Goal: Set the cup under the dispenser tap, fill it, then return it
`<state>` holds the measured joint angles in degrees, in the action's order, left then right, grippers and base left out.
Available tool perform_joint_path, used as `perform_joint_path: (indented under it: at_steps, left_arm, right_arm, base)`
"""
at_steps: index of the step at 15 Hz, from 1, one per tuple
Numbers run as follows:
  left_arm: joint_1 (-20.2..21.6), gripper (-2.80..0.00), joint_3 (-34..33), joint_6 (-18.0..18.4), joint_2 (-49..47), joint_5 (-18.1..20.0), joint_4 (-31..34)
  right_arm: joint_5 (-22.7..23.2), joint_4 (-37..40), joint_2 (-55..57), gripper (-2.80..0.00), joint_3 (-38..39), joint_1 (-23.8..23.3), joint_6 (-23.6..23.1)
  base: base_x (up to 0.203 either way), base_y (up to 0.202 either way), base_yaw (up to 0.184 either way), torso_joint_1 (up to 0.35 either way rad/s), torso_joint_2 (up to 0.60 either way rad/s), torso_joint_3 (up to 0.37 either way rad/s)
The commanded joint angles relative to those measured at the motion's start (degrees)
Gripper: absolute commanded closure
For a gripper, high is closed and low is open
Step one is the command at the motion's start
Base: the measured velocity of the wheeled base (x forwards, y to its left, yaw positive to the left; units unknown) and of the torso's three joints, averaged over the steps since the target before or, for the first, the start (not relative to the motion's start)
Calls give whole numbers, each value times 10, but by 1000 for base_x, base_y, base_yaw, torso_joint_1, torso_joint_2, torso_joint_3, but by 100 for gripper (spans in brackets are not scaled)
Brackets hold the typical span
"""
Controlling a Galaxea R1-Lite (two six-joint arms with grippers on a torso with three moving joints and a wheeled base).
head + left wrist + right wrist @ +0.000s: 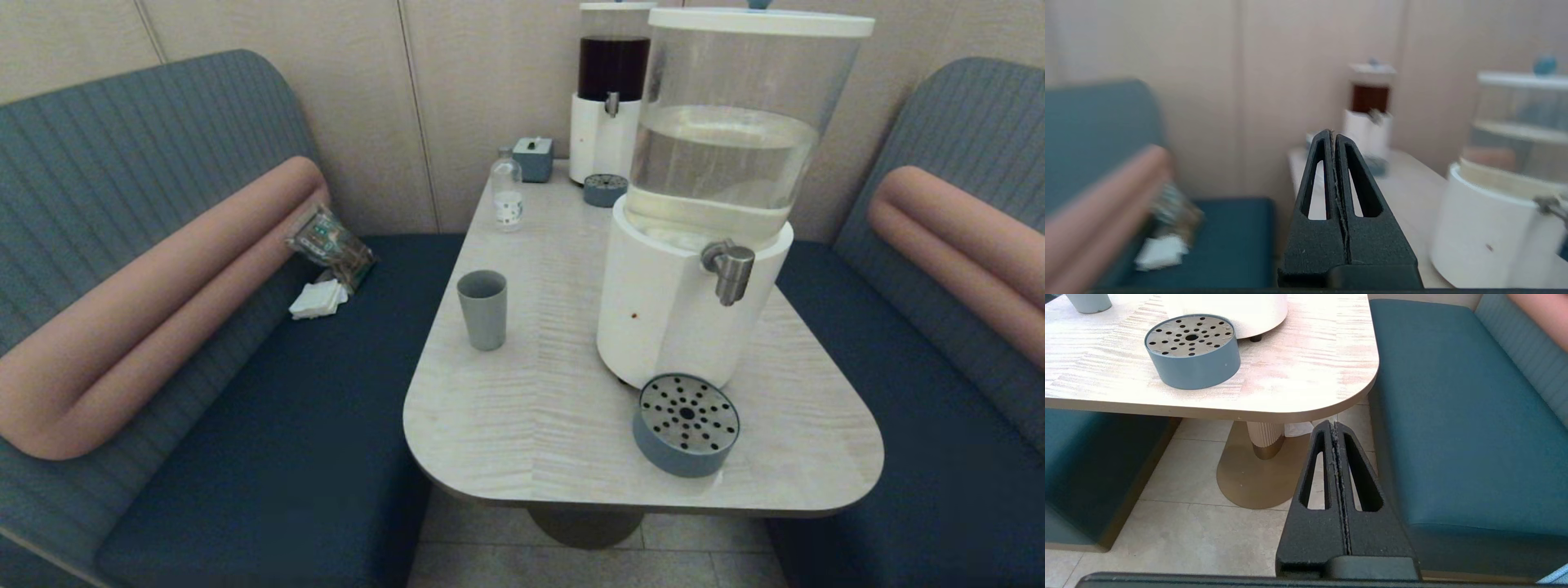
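Observation:
The grey-blue cup (482, 309) stands upright and empty on the left side of the table, its base also showing in the right wrist view (1088, 302). The brushed-steel dispenser tap (727, 271) juts from the white base of the large clear-tank dispenser (694, 302). Below the tap sits the round perforated drip tray (686, 423) (1193, 350) with nothing on it. Neither arm shows in the head view. My left gripper (1333, 134) is shut and empty, held off the table's near left. My right gripper (1333, 425) is shut and empty, low beside the table's near right corner.
A small clear bottle (507, 190), a grey box (534, 158), a second drip tray (605, 189) and the dark-red-liquid dispenser (612, 90) stand at the table's far end. A snack bag (331, 245) and white napkins (318, 300) lie on the left bench. The table's pedestal (1263, 457) is beneath.

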<state>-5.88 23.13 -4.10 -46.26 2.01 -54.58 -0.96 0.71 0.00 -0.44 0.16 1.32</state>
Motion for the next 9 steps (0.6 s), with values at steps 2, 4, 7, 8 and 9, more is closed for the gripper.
perform_joint_path:
  at_steps: [2, 4, 7, 8, 9]
  left_arm:
    - [39, 0, 10, 1, 193, 2, 121]
    - [48, 0, 26, 1, 275, 11, 221]
    - [52, 0, 36, 13, 394, 46, 371]
    - [52, 0, 34, 34, 434, 63, 424]
    - [52, 0, 27, 66, 459, 74, 470]
  right_arm:
    - [0, 0, 1, 0, 0, 0, 0]
    - [0, 0, 1, 0, 0, 0, 0]
    - [0, 0, 1, 0, 0, 0, 0]
    - [0, 0, 1, 0, 0, 0, 0]
    - [0, 0, 1, 0, 0, 0, 0]
  base:
    - [0, 0, 0, 0, 0, 0]
    - [0, 0, 0, 0, 0, 0]
    - [0, 0, 0, 0, 0, 0]
    - [0, 0, 0, 0, 0, 0]
    - [0, 0, 0, 0, 0, 0]
